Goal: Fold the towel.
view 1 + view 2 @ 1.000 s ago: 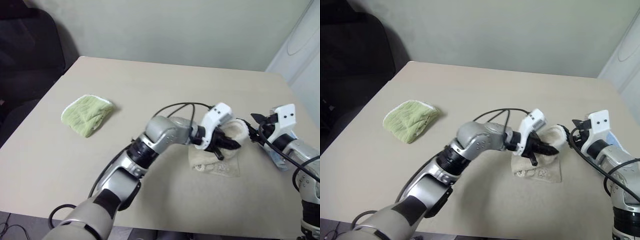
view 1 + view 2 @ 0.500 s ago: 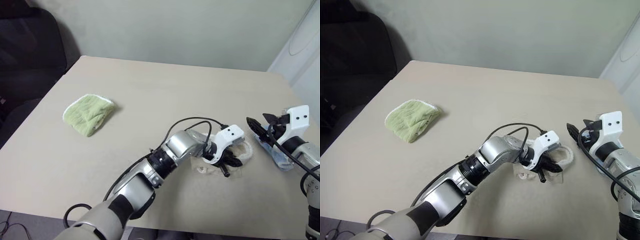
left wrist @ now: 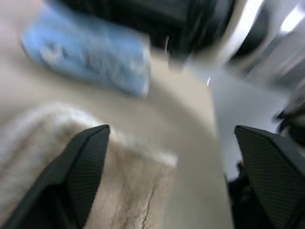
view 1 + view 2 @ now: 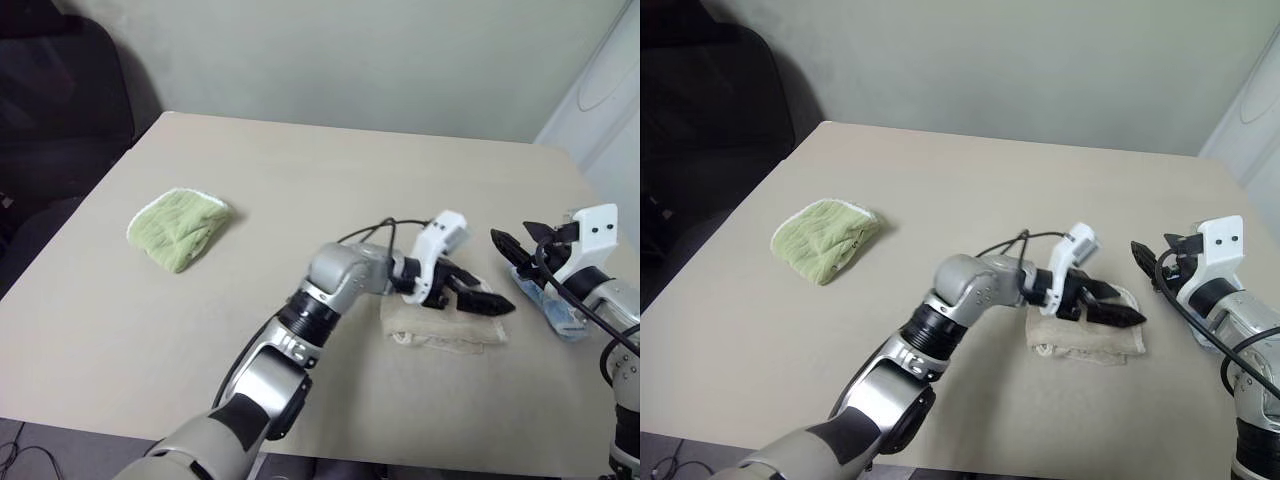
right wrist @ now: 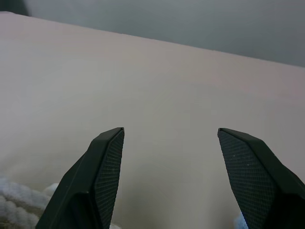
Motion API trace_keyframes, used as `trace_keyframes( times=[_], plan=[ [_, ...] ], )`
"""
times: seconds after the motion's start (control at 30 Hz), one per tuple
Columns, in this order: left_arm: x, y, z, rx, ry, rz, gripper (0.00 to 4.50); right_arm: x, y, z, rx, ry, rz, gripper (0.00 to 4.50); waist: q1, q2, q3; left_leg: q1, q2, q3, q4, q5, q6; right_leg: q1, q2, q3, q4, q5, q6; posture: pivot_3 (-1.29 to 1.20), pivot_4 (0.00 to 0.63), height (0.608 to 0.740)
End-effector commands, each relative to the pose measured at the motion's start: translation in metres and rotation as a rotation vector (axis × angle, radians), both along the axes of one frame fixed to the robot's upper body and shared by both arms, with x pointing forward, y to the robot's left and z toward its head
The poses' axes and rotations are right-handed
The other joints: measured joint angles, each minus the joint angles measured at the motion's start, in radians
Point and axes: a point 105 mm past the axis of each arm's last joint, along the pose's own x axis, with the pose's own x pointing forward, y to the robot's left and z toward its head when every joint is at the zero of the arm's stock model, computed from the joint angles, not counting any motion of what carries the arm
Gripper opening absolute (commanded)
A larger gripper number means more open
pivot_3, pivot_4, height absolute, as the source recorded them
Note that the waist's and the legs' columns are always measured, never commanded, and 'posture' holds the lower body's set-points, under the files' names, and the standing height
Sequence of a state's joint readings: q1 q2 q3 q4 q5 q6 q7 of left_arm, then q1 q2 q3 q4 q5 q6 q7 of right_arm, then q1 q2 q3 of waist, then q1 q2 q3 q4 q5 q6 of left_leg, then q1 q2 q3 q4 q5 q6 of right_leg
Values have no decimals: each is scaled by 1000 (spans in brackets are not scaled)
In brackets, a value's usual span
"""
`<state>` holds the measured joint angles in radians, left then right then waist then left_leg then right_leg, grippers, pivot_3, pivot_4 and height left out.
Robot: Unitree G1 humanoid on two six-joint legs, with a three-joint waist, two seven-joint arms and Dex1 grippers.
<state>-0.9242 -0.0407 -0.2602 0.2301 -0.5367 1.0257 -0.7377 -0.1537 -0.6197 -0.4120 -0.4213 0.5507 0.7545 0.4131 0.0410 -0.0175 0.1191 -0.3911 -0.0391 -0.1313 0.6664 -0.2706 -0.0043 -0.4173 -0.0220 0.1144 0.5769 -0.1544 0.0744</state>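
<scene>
The towel [image 4: 445, 328], beige and ribbed, lies folded in a soft oblong on the smooth tan bench [image 4: 300, 180], directly under the left hand [image 4: 478, 296], whose black fingers are spread apart just above it, pointing sideways. The right hand [image 4: 525, 246], fingers apart and empty, hovers beside the towel, over a light blue cloth [image 4: 545, 305].

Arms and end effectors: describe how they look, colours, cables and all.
Both arms are silver-grey metal with black joint bands and loose black cables. Each left end effector and right end effector has a white housing and two black, pointed, textured fingers.
</scene>
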Motion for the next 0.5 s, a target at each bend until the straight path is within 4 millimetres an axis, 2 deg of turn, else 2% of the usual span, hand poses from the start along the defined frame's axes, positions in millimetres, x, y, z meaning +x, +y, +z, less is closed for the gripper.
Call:
trace_keyframes(
  times=[0.03, 0.1, 0.17, 0.2, 0.27, 0.37, 0.4, 0.5],
  plan=[
    [14, 31, 17, -65, -105, 57, 4490, -15, 17, 6, -15, 0, 106, 3323, 0, 1, 0, 0, 0, 0, 0, 0, 0, 0, 0, 0, 0, 0, 0, 0, 150, 740],
    [21, 49, 17, -76, -157, 84, 4500, -22, 23, 1, 4, 29, 149, 2933, 0, 1, 0, 1, 1, 0, 0, 1, 0, 0, 1, 0, 0, 0, 0, 0, 150, 740],
    [29, 65, 12, -71, -197, 112, 4139, -30, 32, -6, 29, 65, 205, 2425, 0, 1, 0, 1, 0, -1, 0, 1, 0, 0, 1, 0, 0, 0, 0, 0, 150, 740],
    [30, 72, 8, -54, -228, 112, 3921, -34, 36, -10, 37, 82, 231, 2032, 2, 1, 0, 0, 0, -1, 0, 1, 0, 0, 1, 0, 0, 0, 0, 0, 150, 740],
    [27, 81, 0, -34, -281, 83, 3225, -39, 44, -14, 46, 106, 270, 1303, 5, 1, 0, -1, -1, -1, 1, 0, 0, 0, 0, 0, 0, 0, -1, 0, 150, 740],
    [13, 83, 2, -96, -319, -5, 2152, -43, 53, -19, 53, 130, 306, 217, 6, 0, 0, -2, -1, -1, 2, -1, 0, 0, 0, 0, -1, 0, -1, 0, 150, 740],
    [9, 82, 5, -118, -316, -33, 1863, -44, 55, -20, 56, 135, 317, 1, 8, 0, 0, -2, -1, -2, 2, -1, -1, 0, 0, 0, -1, 0, -1, 0, 150, 740],
    [-4, 72, 1, -100, -346, -117, 768, -48, 60, -24, 53, 152, 340, 0, 10, 0, 0, -8, -1, -3, 3, -1, -4, -4, 0, -1, -1, 1, -3, 0, 150, 740]
  ],
)
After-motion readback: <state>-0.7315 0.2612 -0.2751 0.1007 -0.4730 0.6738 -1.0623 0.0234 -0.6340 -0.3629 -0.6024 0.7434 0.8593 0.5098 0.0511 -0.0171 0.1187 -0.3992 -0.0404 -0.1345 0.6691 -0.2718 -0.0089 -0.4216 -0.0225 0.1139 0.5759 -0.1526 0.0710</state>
